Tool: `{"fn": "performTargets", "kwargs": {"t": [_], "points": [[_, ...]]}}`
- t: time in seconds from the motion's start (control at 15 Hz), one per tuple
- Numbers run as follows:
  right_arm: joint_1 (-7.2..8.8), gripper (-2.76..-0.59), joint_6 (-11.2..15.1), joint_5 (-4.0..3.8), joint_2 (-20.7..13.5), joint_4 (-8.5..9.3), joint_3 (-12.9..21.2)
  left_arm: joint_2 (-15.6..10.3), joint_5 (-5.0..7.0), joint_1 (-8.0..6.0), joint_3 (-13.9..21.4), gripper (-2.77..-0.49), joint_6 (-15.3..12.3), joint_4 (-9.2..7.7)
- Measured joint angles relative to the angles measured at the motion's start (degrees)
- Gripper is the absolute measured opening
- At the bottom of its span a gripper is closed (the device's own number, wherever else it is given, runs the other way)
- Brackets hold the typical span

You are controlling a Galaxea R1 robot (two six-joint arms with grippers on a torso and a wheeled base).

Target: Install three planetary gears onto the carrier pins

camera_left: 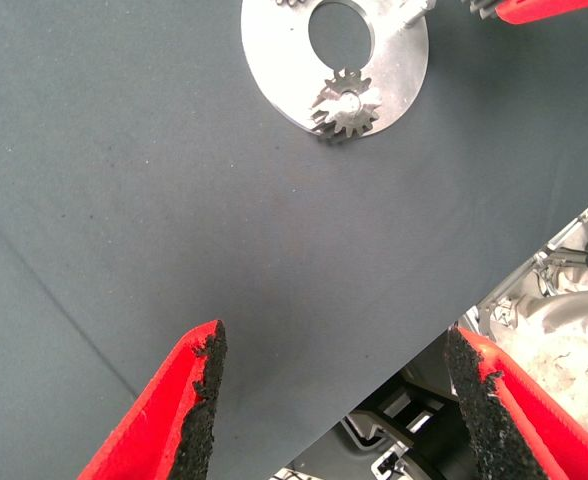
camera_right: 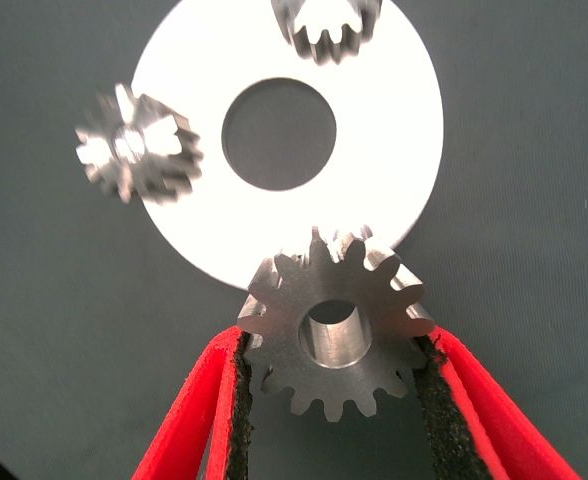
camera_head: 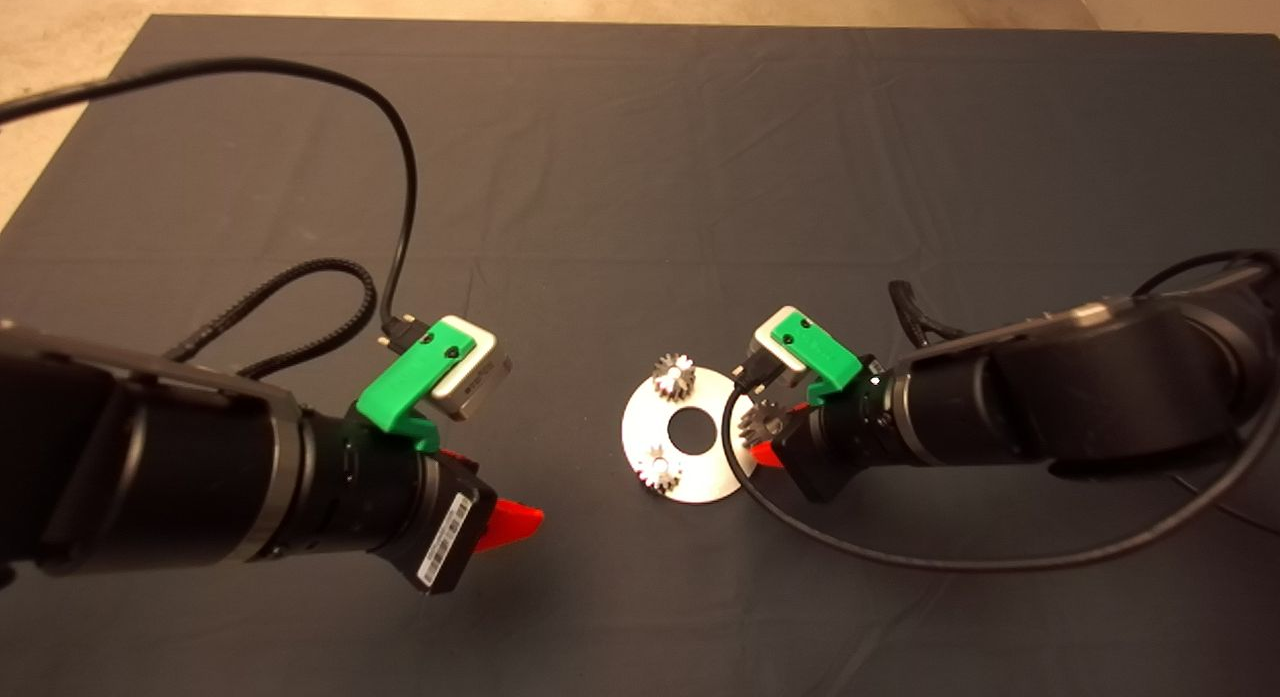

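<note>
**Two gears seated, third gripped at the plate's edge**

Head view showed the dark mat [camera_head: 640, 157] filling the table, with both black arms reaching in. The left gripper [camera_head: 510, 522] hung at about eight o'clock from the plate, well apart from it. In the left wrist view its fingers [camera_left: 199, 400] were spread wide over bare mat with nothing between them.

The right gripper [camera_head: 765, 447] sat at the plate's three o'clock edge. Its pads [camera_right: 239, 400] were pinching the third gear [camera_right: 336, 335] by its toothed rim, held flat with the centre hole facing up and empty.

The round plate [camera_head: 700, 477] lay flat near the middle of the mat. One gear [camera_head: 674, 376] sat at about eleven o'clock on it, and another gear [camera_head: 661, 469] at about seven o'clock. A bright stud showed through the hole of the seven o'clock one [camera_left: 347, 101], so it looked seated; the eleven o'clock one was probably seated too.

By this reading, two of three gears were done. The third pin, seen bare beside the held gear in the left wrist view, remained unfilled; that gear overlapped the plate's rim, and whether it was lined up with the pin could not be told.
</note>
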Motion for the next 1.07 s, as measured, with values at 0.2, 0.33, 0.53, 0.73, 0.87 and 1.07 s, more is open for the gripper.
{"fn": "performTargets", "kwargs": {"t": [0.2, 0.33, 0.53, 0.73, 0.87, 1.07], "points": [[1.06, -2.37, -1.9, -2.3, 0.0, 3.3, -0.8, 0.0, -0.05, 0.0, 0.0, -1.77, 0.0, 0.09], [1.27, -2.37, -3.2, -3.1, 0.2, 3.61, -1.8, 0.0, 0.0, 0.0, 0.0, -1.77, 0.0, 0.09], [1.19, -2.37, -4.3, -3.27, 0.4, 4.18, -3.1, 0.0, -0.05, 0.0, 0.0, -1.77, 0.0, 0.11], [1.19, -2.37, -4.3, -3.38, 2.7, 4.18, -3.9, 0.0, -0.02, 0.0, 0.0, -1.77, 0.0, 0.11], [1.05, -2.37, -4.5, -2.82, 4.4, 4.18, -4.7, 0.0, -0.02, 0.0, 0.0, -1.77, 0.0, 0.11], [1.01, -2.37, -4.5, -3.25, 4.4, 4.17, -5.7, 0.0, 0.0, 0.0, 0.0, -1.77, 0.0, 0.11]]}}
